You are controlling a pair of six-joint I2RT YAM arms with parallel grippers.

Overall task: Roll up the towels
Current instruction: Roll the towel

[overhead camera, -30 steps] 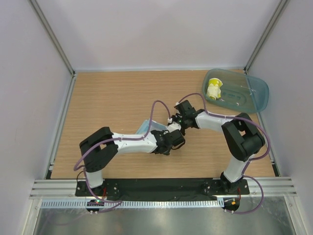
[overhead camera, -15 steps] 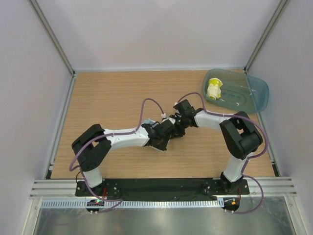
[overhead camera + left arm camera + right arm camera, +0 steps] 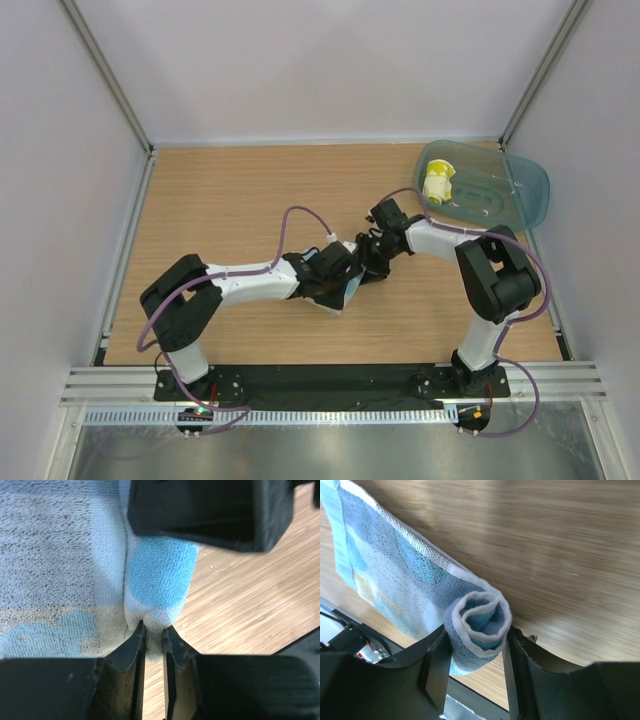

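Light blue towel (image 3: 395,575) lies near the middle of the desk (image 3: 230,210), one end wound into a roll. The left gripper (image 3: 154,630) has its jaws nearly together, pinching a fold of that cloth. The right gripper (image 3: 477,635) straddles the roll, fingers close against its sides; whether they squeeze it I cannot tell. The yellow towel (image 3: 437,183) sits rolled in the teal tray (image 3: 520,190) at the far right corner.

blocked: L arm (image 3: 250,282) + R arm (image 3: 445,240), blue towel (image 3: 385,580) mid table (image 3: 220,200) | tray (image 3: 528,195) far-R | room: far-L
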